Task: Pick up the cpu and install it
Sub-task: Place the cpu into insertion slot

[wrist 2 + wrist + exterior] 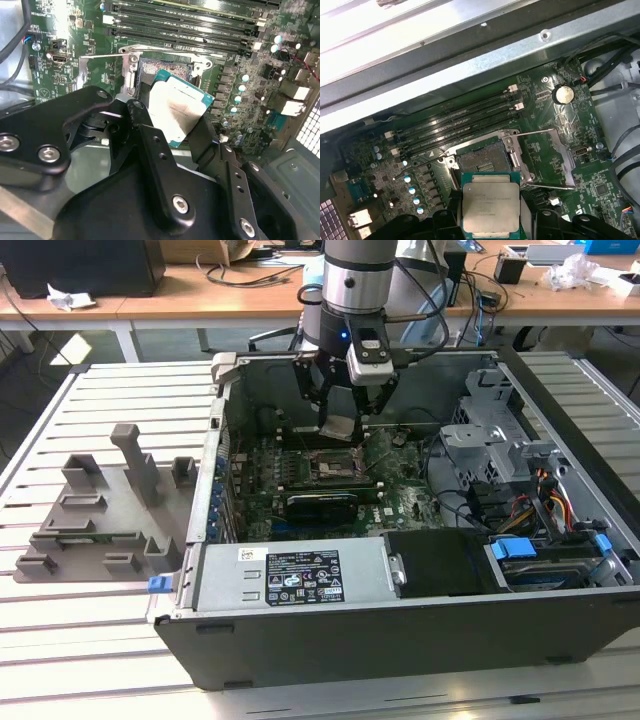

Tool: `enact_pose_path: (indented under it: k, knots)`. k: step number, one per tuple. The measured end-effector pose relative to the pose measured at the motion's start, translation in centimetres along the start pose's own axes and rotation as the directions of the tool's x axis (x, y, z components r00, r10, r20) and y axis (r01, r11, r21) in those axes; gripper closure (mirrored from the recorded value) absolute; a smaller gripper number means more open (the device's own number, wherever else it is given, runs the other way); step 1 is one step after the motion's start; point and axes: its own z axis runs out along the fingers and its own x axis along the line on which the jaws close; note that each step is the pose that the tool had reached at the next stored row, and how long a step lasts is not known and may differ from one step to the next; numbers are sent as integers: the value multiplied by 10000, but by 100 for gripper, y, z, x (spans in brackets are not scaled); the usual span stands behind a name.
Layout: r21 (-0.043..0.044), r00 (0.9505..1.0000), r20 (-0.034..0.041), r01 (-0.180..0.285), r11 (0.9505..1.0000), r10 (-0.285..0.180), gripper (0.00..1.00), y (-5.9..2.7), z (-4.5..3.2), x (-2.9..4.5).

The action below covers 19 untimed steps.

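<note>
A slatted metal surface (110, 400) carries an open computer case (400, 640), with a grey tray (100, 510) beside it on the exterior view's left. Inside the case, the tool (340, 426) is clenched on two opposite edges of the cpu (177, 112). It holds the cpu just above the open socket (482, 160) of the green board (545, 155), not seated in it.

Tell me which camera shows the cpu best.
The first wrist view: the cpu faces the camera, its metal top nearly whole, by the open socket. The second wrist view shows it tilted, gripper fingers covering its edges. The exterior view shows it small, between the fingers.
</note>
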Motion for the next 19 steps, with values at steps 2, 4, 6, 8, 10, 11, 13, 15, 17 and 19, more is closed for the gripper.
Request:
enact_pose_path:
  k: [2, 4, 6, 8, 10, 11, 13, 15, 17, 19]
  knots:
    - [3, 9999, -8, -165, 9999, 165, 46, 0, 0, 0]
    - [3, 9992, -22, -403, 9992, 403, 46, 0, 0, 0]
    - [4, 9984, -30, -563, 9984, 563, 46, 0, 0, 0]
    - [9, 9973, -38, -729, 9973, 729, 46, 0, 0, 0]
    - [17, 9950, -49, -1000, 9950, 1000, 46, 0, 0, 0]
    - [21, 9937, -54, -1115, 9938, 1115, 46, 0, 0, 0]
    - [30, 9902, -67, -1393, 9902, 1393, 46, 0, 0, 0]
    - [37, 9870, -75, -1603, 9871, 1603, 46, 0, 0, 0]
    - [46, 9823, -86, -1870, 9823, 1870, 46, 0, 0, 0]
    - [51, 9783, -96, -2068, 9784, 2068, 46, 0, 0, 0]
